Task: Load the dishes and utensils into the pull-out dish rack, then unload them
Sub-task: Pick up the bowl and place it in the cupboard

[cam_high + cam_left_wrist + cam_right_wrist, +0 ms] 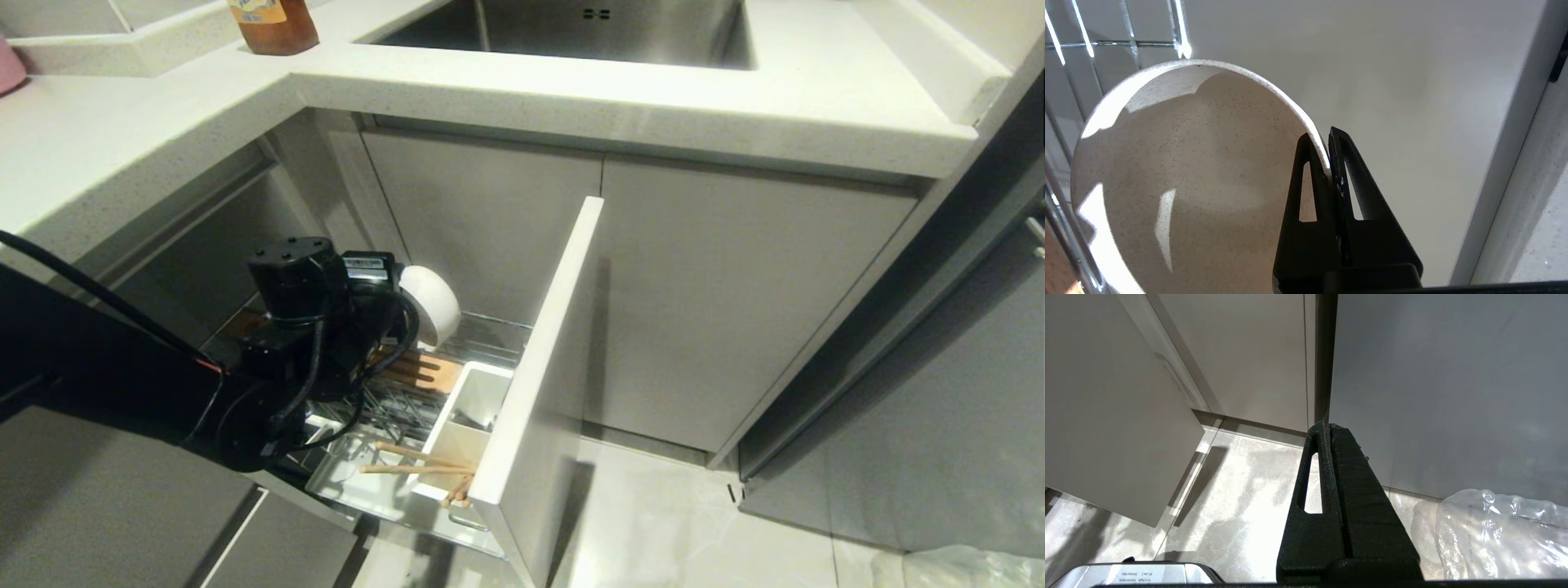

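- Head view: The black left arm reached down into the pull-out chrome wire dish rack (392, 408) under the white stone counter (571, 90). The small cream-white round bowl (431, 304) stood on its edge at the back of the rack, right by the arm. Two long light-wood chopsticks (412, 459) lay across the white plastic utensil box (465, 425), near the rack's flat pale-grey front panel (539, 367). I could not see the blue plate or the spoon.
- Left wrist view: The left gripper (1327, 163) pinched the thin rim of the speckled bowl (1188, 183) tight between its two black fingers (1306, 183). Shiny rack wires (1180, 24) stood just behind the bowl.
- Right wrist view: The right gripper (1327, 433) was squeezed closed on nothing, hanging over the pale floor (1241, 506) beside a clear plastic bag (1494, 535).
- What could go wrong: The pinch was only on the rim, so I think the bowl might slip out and fall. It might also bump a wire and tip.
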